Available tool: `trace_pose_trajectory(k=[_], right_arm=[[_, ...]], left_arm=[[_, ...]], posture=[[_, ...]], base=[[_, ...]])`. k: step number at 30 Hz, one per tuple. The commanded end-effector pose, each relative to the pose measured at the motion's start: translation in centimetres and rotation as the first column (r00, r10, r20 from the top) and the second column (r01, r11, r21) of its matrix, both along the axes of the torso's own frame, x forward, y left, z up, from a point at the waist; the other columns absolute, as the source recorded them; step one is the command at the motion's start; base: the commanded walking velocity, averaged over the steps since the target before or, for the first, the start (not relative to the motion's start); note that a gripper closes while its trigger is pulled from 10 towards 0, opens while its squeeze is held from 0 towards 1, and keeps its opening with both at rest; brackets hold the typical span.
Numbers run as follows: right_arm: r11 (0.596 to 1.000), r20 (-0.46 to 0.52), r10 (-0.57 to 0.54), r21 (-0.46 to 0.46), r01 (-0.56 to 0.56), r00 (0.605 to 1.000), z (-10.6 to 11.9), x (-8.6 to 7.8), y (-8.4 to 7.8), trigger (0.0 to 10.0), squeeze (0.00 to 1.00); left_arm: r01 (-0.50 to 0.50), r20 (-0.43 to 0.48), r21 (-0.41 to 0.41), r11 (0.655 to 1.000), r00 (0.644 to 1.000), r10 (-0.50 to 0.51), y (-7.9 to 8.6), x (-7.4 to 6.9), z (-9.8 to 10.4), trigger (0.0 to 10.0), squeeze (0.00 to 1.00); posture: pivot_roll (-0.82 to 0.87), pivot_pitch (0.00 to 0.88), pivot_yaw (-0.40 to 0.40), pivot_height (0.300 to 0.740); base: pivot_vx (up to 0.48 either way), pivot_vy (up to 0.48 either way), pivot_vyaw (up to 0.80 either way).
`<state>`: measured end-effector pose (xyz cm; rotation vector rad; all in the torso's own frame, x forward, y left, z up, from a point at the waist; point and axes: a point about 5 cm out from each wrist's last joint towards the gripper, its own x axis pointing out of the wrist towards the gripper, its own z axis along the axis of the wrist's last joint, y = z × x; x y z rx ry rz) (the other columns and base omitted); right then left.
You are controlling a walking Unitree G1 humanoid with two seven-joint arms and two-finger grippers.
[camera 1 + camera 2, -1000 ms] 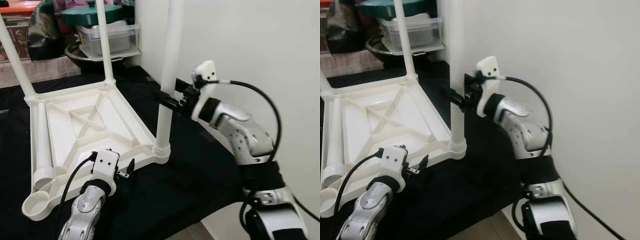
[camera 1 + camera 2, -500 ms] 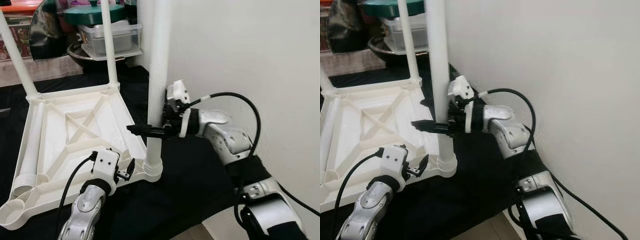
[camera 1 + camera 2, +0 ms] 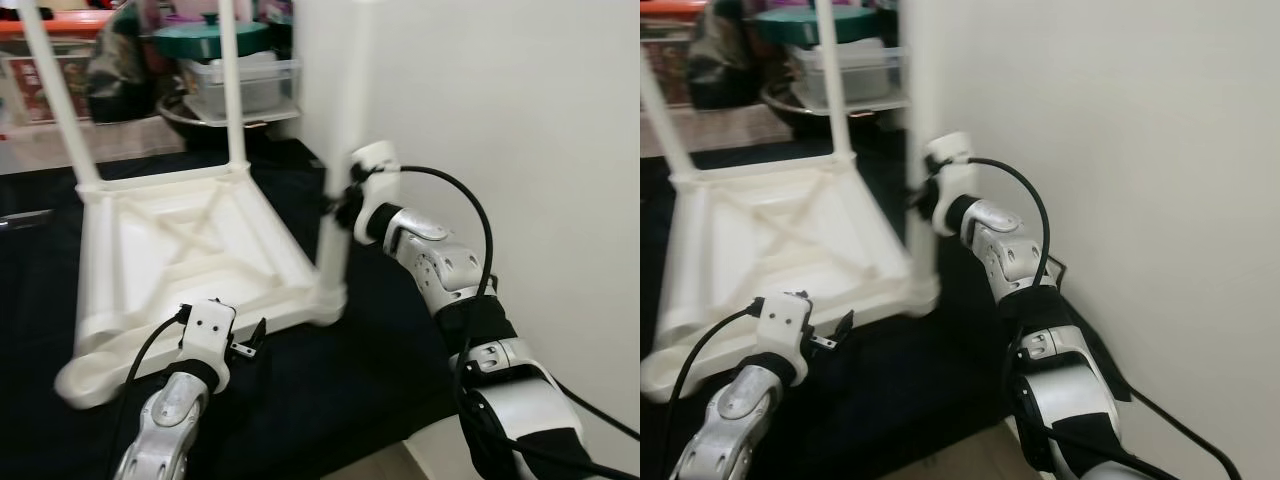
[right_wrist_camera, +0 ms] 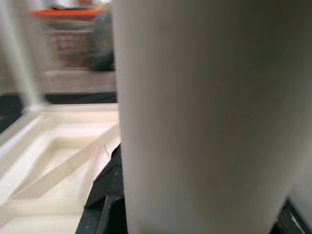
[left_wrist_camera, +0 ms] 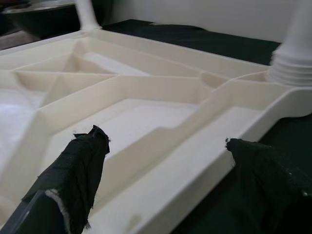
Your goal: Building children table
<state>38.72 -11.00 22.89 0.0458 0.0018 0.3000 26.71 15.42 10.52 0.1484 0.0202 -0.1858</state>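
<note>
Table leg (image 3: 345, 140) seemingly against wall (image 3: 520, 110)

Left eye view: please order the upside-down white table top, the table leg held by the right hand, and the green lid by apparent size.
1. Table top, largest.
2. Table leg at the right hand.
3. Green lid, smallest, though it sits farther from the camera, so its true size is unsure.

Left end effector (image 5: 161, 161) near the upturned white table (image 5: 146, 97)
Its two black fingers (image 5: 78, 170) are spread apart just before the table's ribbed rim.

White table (image 3: 190, 245) (ribbed underside), black cloth (image 3: 330, 390)
</note>
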Motion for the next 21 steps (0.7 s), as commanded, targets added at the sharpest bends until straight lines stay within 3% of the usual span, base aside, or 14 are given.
trace_pose_trajectory(k=[1,4,5,6,7,8,9,10,15,16,17,18,19,21], right_arm=[[0.987,-0.094,-0.160,-0.027,0.158,0.983,-2.5,-1.6,0.0,0.0,0.00],[0.986,-0.091,-0.166,-0.024,0.165,0.982,-2.5,-1.8,0.3,0.0,0.00],[0.993,-0.090,-0.121,-0.009,0.121,0.989,-2.4,-2.3,1.9,10.0,0.00],[0.993,-0.090,-0.121,-0.009,0.121,0.989,-2.4,-2.3,1.9,10.0,0.00],[0.998,-0.085,-0.056,0.014,0.057,0.995,-2.1,-2.9,3.5,10.0,0.00],[0.996,-0.036,0.053,0.076,-0.050,0.998,-1.1,-3.7,5.2,10.0,0.46],[0.996,-0.036,0.053,0.076,-0.050,0.998,-1.1,-3.7,5.2,10.0,0.46],[0.991,-0.003,0.085,0.103,-0.084,0.996,-0.5,-3.8,5.4,10.0,1.00],[0.973,0.069,0.215,0.074,-0.220,0.974,1.2,-3.6,5.1,10.0,1.00],[0.920,0.119,0.388,0.011,-0.391,0.914,2.9,-3.3,4.3,10.0,0.00],[0.920,0.119,0.388,0.011,-0.391,0.914,2.9,-3.3,4.3,10.0,0.00],[0.832,0.145,0.552,-0.036,-0.553,0.821,3.8,-3.8,3.4,10.0,0.00],[0.832,0.145,0.552,-0.036,-0.553,0.821,3.8,-3.8,3.4,10.0,0.00],[0.755,0.160,0.653,-0.061,-0.653,0.740,4.0,-4.3,2.8,10.0,0.00]], left_arm=[[0.016,0.001,0.020,1.000,1.000,-0.016,-0.1,0.1,0.1,10.0,0.00],[0.017,0.001,0.020,1.000,1.000,-0.017,-0.1,0.1,0.1,10.0,0.00],[0.019,0.001,0.020,1.000,1.000,-0.019,-0.1,0.2,0.1,10.0,0.00],[0.019,0.001,0.020,1.000,1.000,-0.019,-0.1,0.2,0.1,10.0,0.00],[0.021,0.002,0.021,1.000,1.000,-0.021,-0.1,0.2,0.2,10.0,0.00],[0.024,0.004,0.023,0.999,1.000,-0.024,-0.1,0.4,0.2,10.0,0.00],[0.024,0.004,0.023,0.999,1.000,-0.024,-0.1,0.4,0.2,10.0,0.00],[0.024,0.005,0.023,0.999,1.000,-0.024,-0.1,0.4,0.2,10.0,0.00],[0.021,0.008,0.023,1.000,1.000,-0.021,0.0,0.5,0.3,10.0,0.00],[0.019,0.009,0.021,1.000,1.000,-0.019,0.0,0.5,0.3,10.0,0.00],[0.019,0.009,0.021,1.000,1.000,-0.019,0.0,0.5,0.3,10.0,0.00],[0.019,0.010,0.020,1.000,1.000,-0.019,-0.1,0.6,0.2,10.0,0.00],[0.019,0.010,0.020,1.000,1.000,-0.019,-0.1,0.6,0.2,10.0,0.00],[0.020,0.010,0.020,1.000,1.000,-0.020,-0.1,0.6,0.2,10.0,0.00]], posture=[[0.09,0.000,-0.058,0.740],[0.09,0.000,-0.058,0.740],[0.09,0.000,-0.050,0.740],[0.09,0.000,-0.050,0.740],[0.08,0.000,-0.046,0.740],[0.08,0.000,-0.050,0.740],[0.08,0.000,-0.050,0.740],[0.08,0.000,-0.050,0.740],[0.08,0.000,-0.055,0.740],[0.08,0.000,-0.057,0.740],[0.08,0.000,-0.057,0.740],[0.08,0.000,-0.059,0.740],[0.08,0.000,-0.059,0.740],[0.08,0.000,-0.060,0.740]], base=[[0.000,0.000,0.00],[0.000,0.000,0.00],[0.000,0.000,0.00],[0.000,0.000,0.00],[0.000,0.000,0.00],[0.000,0.000,0.00],[0.000,0.000,0.00],[0.000,0.000,0.00],[0.000,0.000,0.00],[0.000,0.000,0.00],[0.000,0.000,0.00],[0.000,0.000,0.00],[0.000,0.000,0.00],[0.000,0.000,0.00]])
